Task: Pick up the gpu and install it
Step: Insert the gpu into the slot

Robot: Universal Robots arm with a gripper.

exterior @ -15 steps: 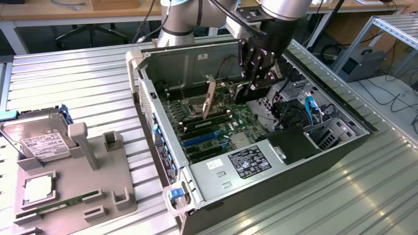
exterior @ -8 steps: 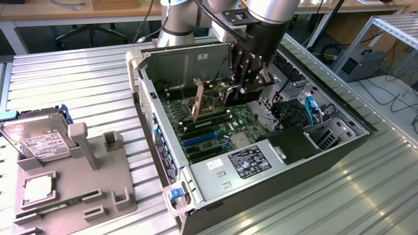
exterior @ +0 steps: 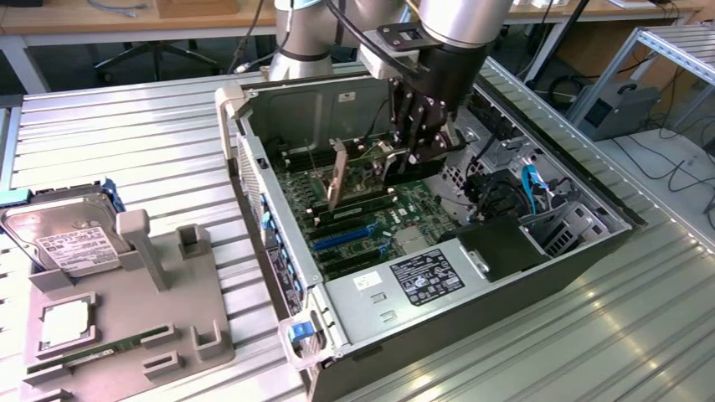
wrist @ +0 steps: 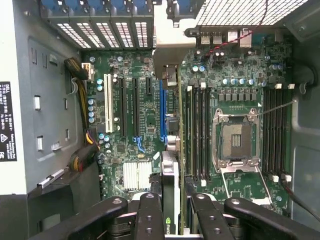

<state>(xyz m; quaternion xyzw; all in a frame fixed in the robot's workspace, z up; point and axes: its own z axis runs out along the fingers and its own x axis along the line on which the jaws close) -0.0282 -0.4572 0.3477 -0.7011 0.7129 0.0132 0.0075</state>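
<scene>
The gripper [wrist: 172, 212] is closed on the upper edge of the gpu [wrist: 170, 175], which stands edge-down just above the motherboard [wrist: 135, 115], beside its blue slot [wrist: 162, 110]; the card seems light and stiff but fragile, so holding its rigid edge, not its components, looks safest.

Oblique overview — wrist close above motherboard [wrist: 131, 65]

Counter [exterior: 123, 142]: ribbed silver-grey metal panels with grooves running lengthwise, reflective toward the exterior view's right. Two items rest directly on it.

Item one: open computer case [exterior: 503, 322], lying on its side in the middle of the counter, open face up.

Item two: grey moulded parts holder [exterior: 190, 322], near the case on the exterior view's left. A strip of bare counter separates them.
</scene>
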